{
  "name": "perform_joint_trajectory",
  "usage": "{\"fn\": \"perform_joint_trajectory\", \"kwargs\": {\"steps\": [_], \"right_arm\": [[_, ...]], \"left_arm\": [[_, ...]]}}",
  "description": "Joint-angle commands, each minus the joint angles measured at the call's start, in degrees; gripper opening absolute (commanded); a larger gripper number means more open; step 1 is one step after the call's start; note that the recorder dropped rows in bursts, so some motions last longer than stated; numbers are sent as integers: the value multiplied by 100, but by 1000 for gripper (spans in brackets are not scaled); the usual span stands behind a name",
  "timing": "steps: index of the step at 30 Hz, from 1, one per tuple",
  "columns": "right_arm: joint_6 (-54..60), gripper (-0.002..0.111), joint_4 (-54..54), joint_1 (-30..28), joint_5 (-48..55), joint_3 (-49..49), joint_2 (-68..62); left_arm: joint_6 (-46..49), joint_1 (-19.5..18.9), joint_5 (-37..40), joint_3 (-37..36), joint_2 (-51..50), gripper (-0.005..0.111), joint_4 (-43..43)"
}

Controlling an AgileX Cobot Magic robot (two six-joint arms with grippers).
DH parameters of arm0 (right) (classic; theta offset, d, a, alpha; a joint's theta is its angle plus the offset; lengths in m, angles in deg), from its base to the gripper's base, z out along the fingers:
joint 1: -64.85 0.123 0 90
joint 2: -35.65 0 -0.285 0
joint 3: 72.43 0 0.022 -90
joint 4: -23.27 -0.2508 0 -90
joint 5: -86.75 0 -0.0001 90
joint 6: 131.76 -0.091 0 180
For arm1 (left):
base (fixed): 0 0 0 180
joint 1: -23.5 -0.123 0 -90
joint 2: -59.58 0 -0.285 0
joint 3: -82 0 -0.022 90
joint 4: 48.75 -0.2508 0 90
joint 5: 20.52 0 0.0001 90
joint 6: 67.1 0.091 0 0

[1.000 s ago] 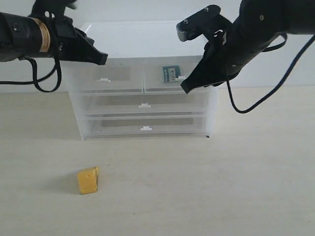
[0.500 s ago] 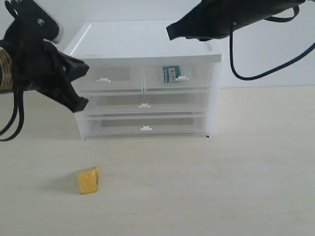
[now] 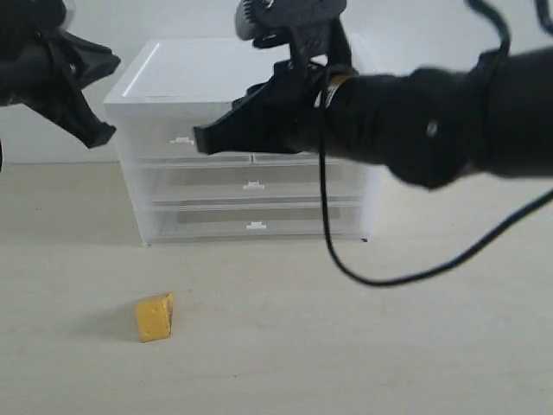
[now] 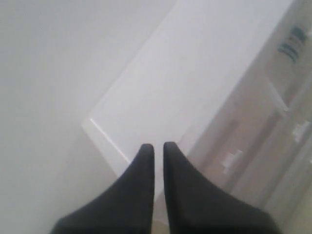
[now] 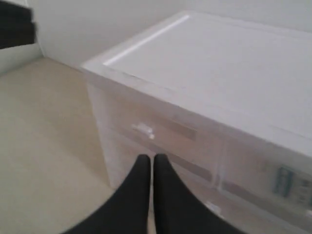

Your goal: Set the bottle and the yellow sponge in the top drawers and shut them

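Observation:
The yellow sponge [image 3: 155,317] lies alone on the table in front of the cabinet, to its left. The bottle [image 5: 284,181] shows as a teal label through the top right drawer's wall; it is also in the left wrist view [image 4: 292,41], and my right arm hides it in the exterior view. The top left drawer [image 3: 180,139] looks pushed in. My right gripper [image 3: 203,140] [image 5: 152,157] is shut and empty, reaching across in front of that drawer. My left gripper [image 4: 159,145] is shut and empty, held up left of the cabinet's top [image 3: 199,73].
Two full-width drawers [image 3: 252,185] sit pushed in below the top row. My right arm [image 3: 415,121] covers the cabinet's right half. My left arm [image 3: 43,69] hangs at the upper left. A black cable [image 3: 380,277] loops down in front of the cabinet's right corner.
My right arm swung left across the cabinet front, covering the bottle's drawer. My left arm rose and pulled back to the left. The sponge has not moved.

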Motion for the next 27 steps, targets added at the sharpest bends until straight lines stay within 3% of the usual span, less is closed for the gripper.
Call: {"fn": "perform_joint_trajectory", "kwargs": {"steps": [1, 7, 14, 18, 20, 25, 27], "right_arm": [[-71, 0, -833, 747, -1894, -623, -6], [-758, 0, -2282, 1650, -3859, -882, -621], [-4512, 0, -2962, 2029, -5585, -882, -1634], [-5899, 1, -2993, 1971, -5752, -688, -2113], [-6128, 7, -2993, 1938, -5752, -511, -2290], [-6343, 40, -3037, 1908, -5752, -11, -2706], [-6374, 46, -3062, 1908, -5752, 161, -2803]], "left_arm": [[8, -219, -182, 257, -148, 4, 641], [-419, -270, 55, 586, -649, 4, 1588], [-488, -270, 14, 638, -1076, 4, 1588], [-488, -270, -170, 638, -1236, 4, 1588], [-488, -270, -193, 638, -1300, 4, 1588], [-488, -270, -151, 638, -1407, 4, 1560], [-488, -270, -167, 638, -1435, 4, 1545]]}}
